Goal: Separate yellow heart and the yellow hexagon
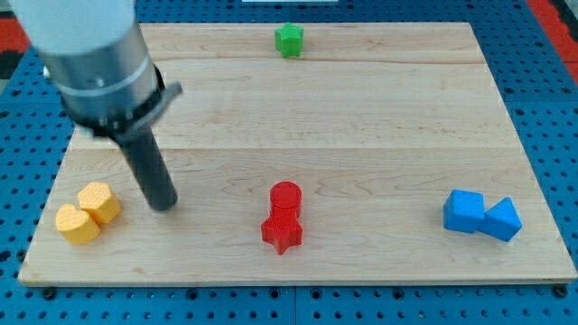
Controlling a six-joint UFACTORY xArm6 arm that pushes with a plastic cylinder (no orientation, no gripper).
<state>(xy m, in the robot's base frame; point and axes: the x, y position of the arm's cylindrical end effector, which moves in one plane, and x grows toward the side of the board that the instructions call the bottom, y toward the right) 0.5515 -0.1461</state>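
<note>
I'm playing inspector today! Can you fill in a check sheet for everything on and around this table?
Surface: wooden board, pale and flat.
Job's things: yellow heart and yellow hexagon touching at the view's bottom left.
Clutter: green block at the view's top; red cylinder against red star; blue cube against blue wedge at the view's right.
End effector: none, only a rod; my tip is just right of the yellow hexagon, a small gap between.
Cables: nothing seen.
Surroundings: blue pegboard around the board.

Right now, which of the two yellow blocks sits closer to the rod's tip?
The yellow hexagon block, just left of my tip; the yellow heart block touches it, farther toward the view's bottom left.
</note>
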